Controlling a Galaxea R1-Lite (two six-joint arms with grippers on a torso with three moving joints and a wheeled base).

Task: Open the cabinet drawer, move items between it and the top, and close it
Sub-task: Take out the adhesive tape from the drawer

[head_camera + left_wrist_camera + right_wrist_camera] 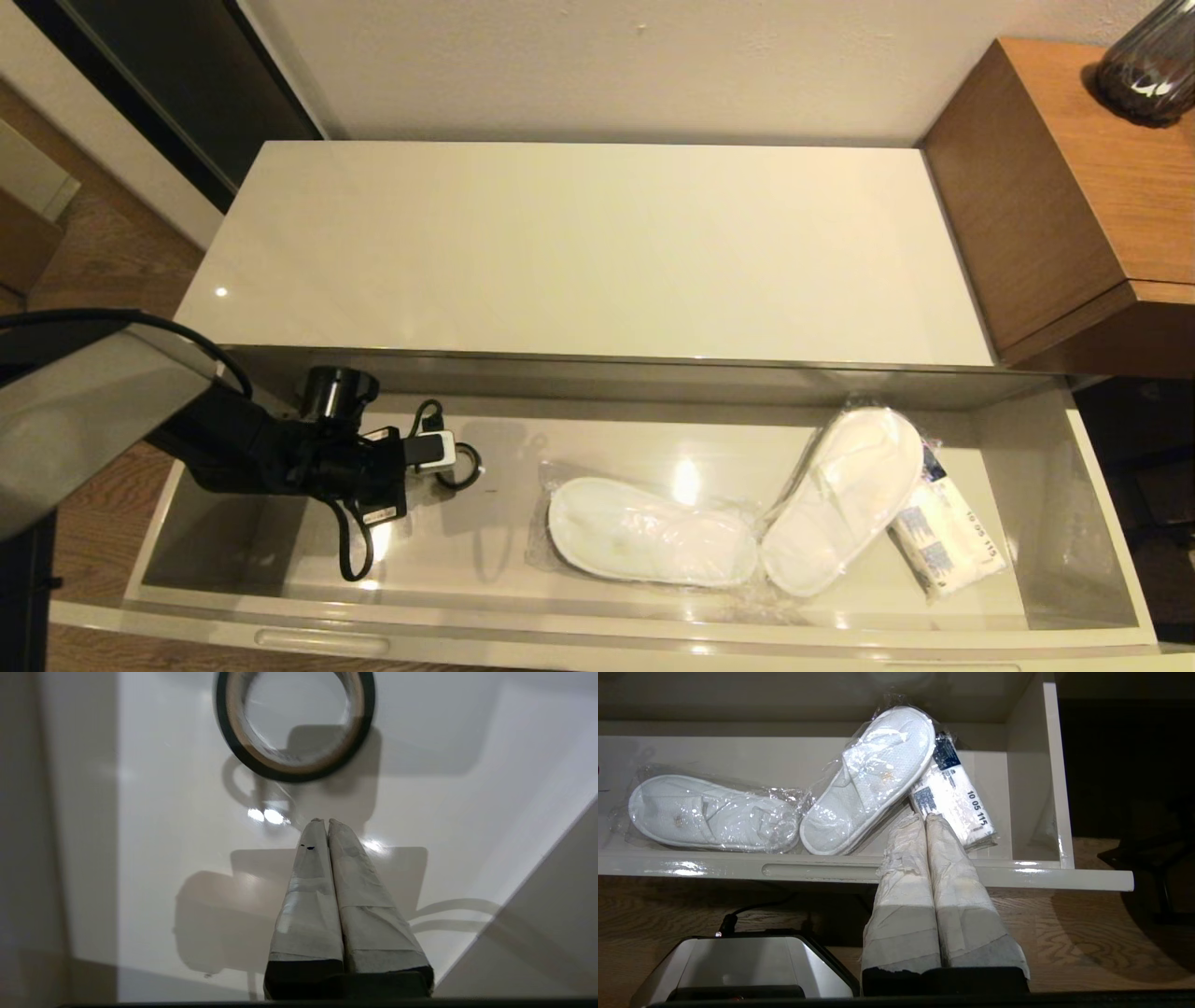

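Drawer (597, 644) out, front rail nearest. Right gripper (924, 817) parked low before it, jaws pressed together, empty. Left gripper (323, 821) inside the left end, jaws closed on nothing, tape (294, 723) just ahead, seen by head and left wrist. Slippers (719, 523) right of centre. Top (588, 243) bare beyond. Next, likely: part jaws, grip tape, lift onto top.

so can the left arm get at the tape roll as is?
Probably yes. The left gripper sits inside the open drawer, fingers shut, with bare floor between it and the tape roll. It would need to open first.
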